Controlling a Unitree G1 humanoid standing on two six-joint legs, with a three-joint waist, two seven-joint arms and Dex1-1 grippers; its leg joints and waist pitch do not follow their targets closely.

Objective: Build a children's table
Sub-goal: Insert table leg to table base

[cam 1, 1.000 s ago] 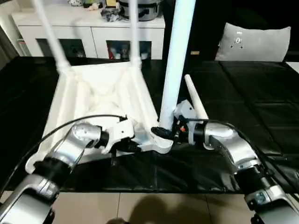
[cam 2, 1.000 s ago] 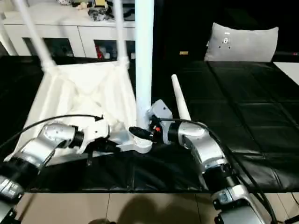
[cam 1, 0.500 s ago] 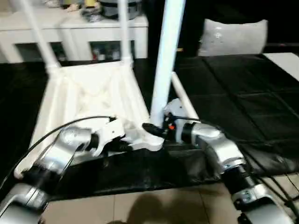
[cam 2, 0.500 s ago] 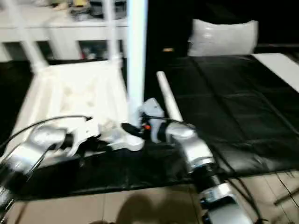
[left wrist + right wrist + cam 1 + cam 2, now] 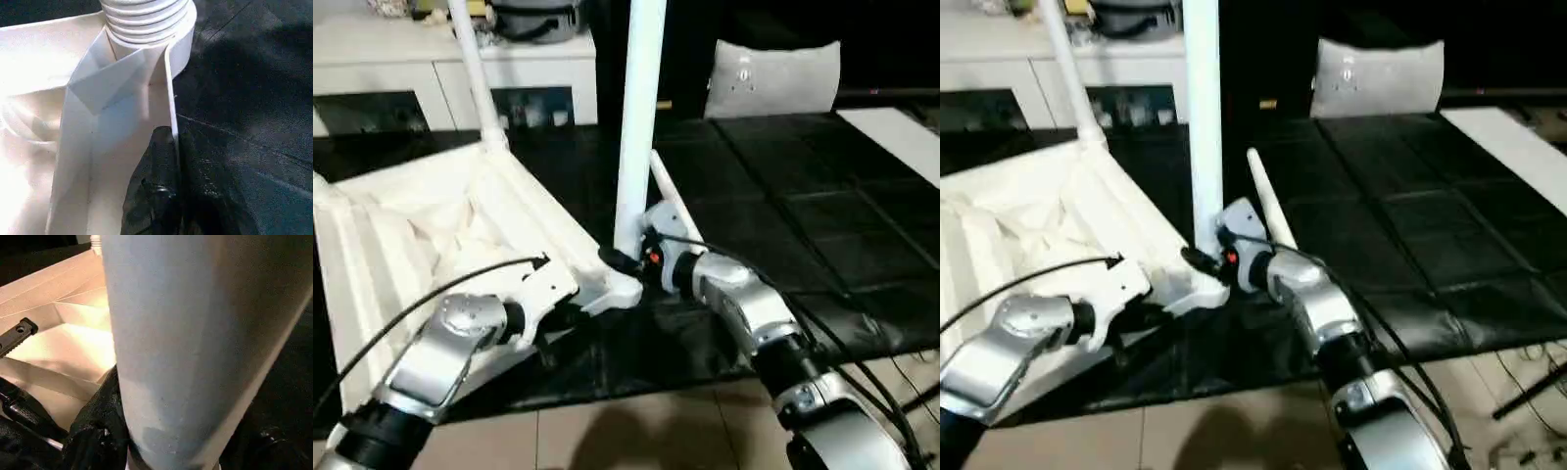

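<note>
Left eye view: the upturned white ribbed plastic tabletop [image 5: 431,225] on the black surface [image 5: 783,206] carries legs, the right end effector [image 5: 628,260] pinching a white tube leg [image 5: 636,127] in its near corner socket, the left end effector [image 5: 164,161] pressed on the rim, and one tapered leg [image 5: 1268,211] lies loose.

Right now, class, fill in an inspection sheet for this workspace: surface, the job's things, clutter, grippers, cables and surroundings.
Surface: black quilted mat over a tiled floor.
Job's things: white table top lies underside up; upright leg stands in its near corner socket; another fitted leg at the far corner; one loose leg lies on the mat.
Clutter: nothing seen on the mat.
Grippers: left gripper shut on the table top's edge wall; right gripper closed around the upright leg's base.
Cables: black cable along the left arm, another on the right arm.
Surroundings: white cabinet and grey cushion behind.
</note>
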